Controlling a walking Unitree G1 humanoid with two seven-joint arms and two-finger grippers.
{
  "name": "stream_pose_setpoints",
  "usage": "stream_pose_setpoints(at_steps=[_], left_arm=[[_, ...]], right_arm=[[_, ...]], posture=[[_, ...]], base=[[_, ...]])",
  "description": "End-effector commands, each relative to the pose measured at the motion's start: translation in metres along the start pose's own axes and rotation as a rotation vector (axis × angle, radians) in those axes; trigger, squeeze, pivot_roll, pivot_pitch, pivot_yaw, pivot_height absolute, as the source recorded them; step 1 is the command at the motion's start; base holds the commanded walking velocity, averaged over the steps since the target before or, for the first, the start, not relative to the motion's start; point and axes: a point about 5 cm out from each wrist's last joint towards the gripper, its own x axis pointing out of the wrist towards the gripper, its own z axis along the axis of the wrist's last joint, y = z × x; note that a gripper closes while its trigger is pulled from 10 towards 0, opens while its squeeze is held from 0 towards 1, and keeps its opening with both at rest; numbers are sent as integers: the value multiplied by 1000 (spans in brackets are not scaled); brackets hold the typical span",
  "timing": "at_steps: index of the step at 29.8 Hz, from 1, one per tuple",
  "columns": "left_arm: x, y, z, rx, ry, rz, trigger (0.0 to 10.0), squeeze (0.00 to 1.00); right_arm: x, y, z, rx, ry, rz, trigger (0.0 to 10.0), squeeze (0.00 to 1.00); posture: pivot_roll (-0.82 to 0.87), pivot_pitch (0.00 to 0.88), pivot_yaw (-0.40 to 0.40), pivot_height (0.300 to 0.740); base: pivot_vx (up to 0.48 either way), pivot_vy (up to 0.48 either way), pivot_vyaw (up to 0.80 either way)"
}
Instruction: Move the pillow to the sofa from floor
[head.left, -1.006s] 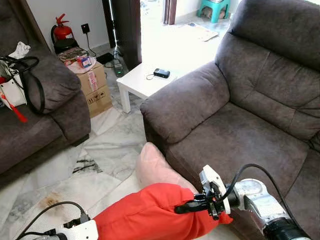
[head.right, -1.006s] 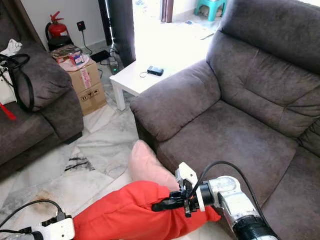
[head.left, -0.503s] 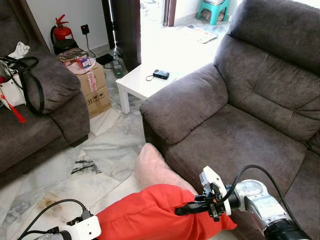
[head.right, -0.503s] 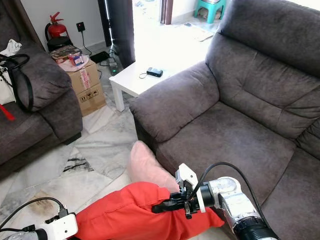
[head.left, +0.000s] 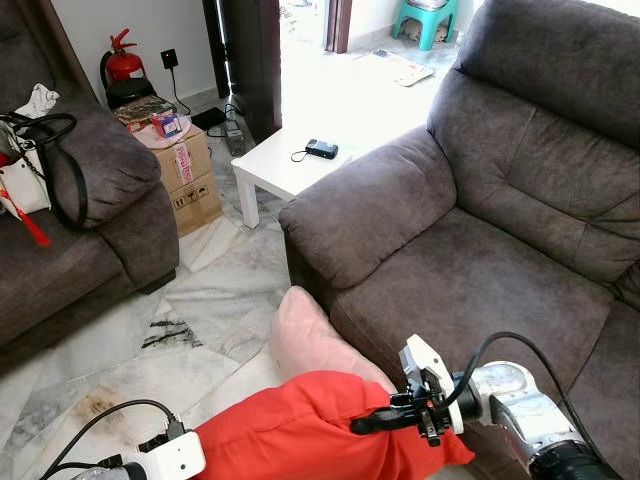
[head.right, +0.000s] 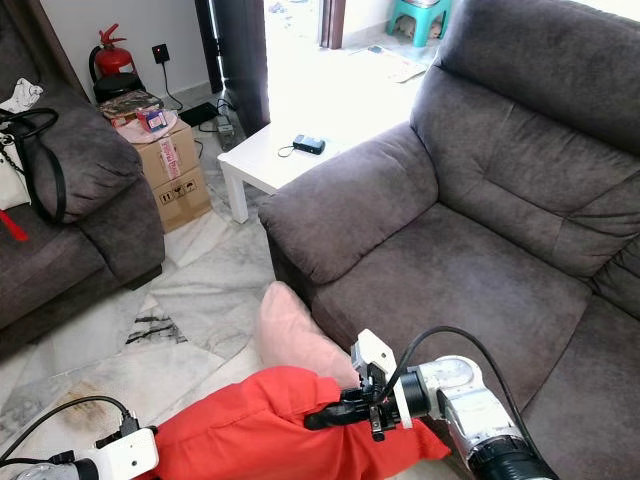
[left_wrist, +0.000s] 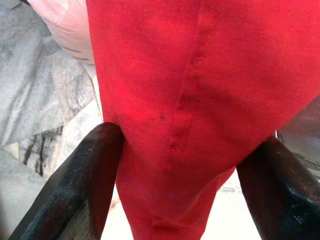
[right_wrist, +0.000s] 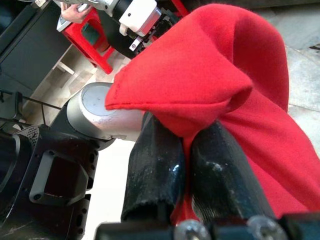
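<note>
A red pillow (head.left: 300, 430) hangs low in front of me, held up between both grippers just off the front edge of the grey sofa (head.left: 480, 270). My right gripper (head.left: 365, 422) is shut on the pillow's right corner, and the fabric is pinched between its fingers (right_wrist: 155, 165). On the pillow's left end, my left gripper (left_wrist: 190, 140) clamps the cloth from both sides. A pink pillow (head.left: 305, 335) lies on the floor, leaning against the sofa's front.
A white low table (head.left: 285, 165) with a small black item (head.left: 322, 149) stands beside the sofa arm. Left of it are a cardboard box (head.left: 190, 170), a fire extinguisher (head.left: 122, 62) and a second sofa (head.left: 90, 230) with a bag. Marble floor (head.left: 210, 310) lies between.
My left wrist has crept slightly to the right under the red pillow. Both grips on the pillow are the same, and the right arm has barely moved.
</note>
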Motion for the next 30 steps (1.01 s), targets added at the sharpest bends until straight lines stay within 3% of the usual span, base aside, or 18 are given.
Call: stream_pose_setpoints(at_steps=[1, 5, 6, 30], left_arm=[[-1, -4, -4, 11, 18, -32, 10000, 0], [-1, -5, -9, 35, 57, -59, 10000, 0], [-1, -5, -10, 36, 60, -60, 0, 0], [4, -4, -7, 17, 40, -18, 0, 0]], right_arm=[[0, 4, 17, -72, -42, 64, 10000, 0], [-1, 4, 18, -75, -41, 63, 10000, 0], [-2, 4, 18, -75, -40, 64, 10000, 0], [-1, 4, 16, -65, -41, 53, 10000, 0]], posture=[[172, 108, -74, 740], [172, 108, -74, 740], [172, 109, -75, 740], [169, 112, -75, 740]], base=[[0, 0, 0], [0, 0, 0], [0, 0, 0], [0, 0, 0]])
